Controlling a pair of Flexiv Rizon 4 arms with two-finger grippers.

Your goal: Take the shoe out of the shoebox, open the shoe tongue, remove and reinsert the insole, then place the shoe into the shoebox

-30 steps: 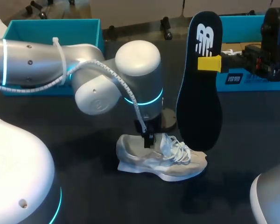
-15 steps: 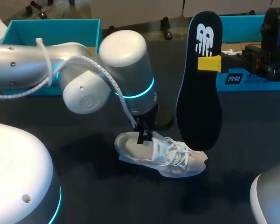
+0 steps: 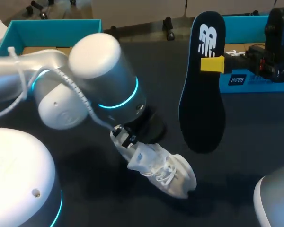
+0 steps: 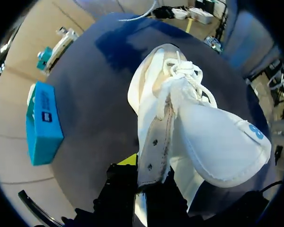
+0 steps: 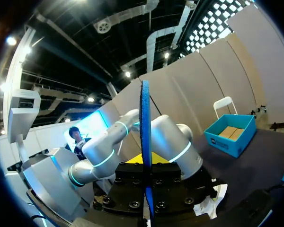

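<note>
The white laced shoe (image 3: 163, 170) hangs tilted with its heel up and its toe down near the dark table. My left gripper (image 3: 125, 137) is shut on the heel end of its collar. In the left wrist view the shoe (image 4: 203, 137) stretches away from the gripper (image 4: 142, 182), whose fingers pinch the collar's edge. My right gripper (image 3: 211, 64) is shut on the black insole (image 3: 203, 104), holding it upright above the table to the shoe's right. The right wrist view shows the insole (image 5: 145, 142) edge-on between the fingers, with the shoe (image 5: 210, 201) below.
A teal shoebox (image 3: 52, 28) stands at the back left, also in the right wrist view. A second teal box (image 3: 248, 80) stands at the back right beside my right arm. My left arm's bulky wrist (image 3: 99, 90) spans the table's middle left.
My left arm swung to the left and raised the shoe's heel, tipping the shoe from flat on the table to toe-down. The right arm and insole stayed put.
</note>
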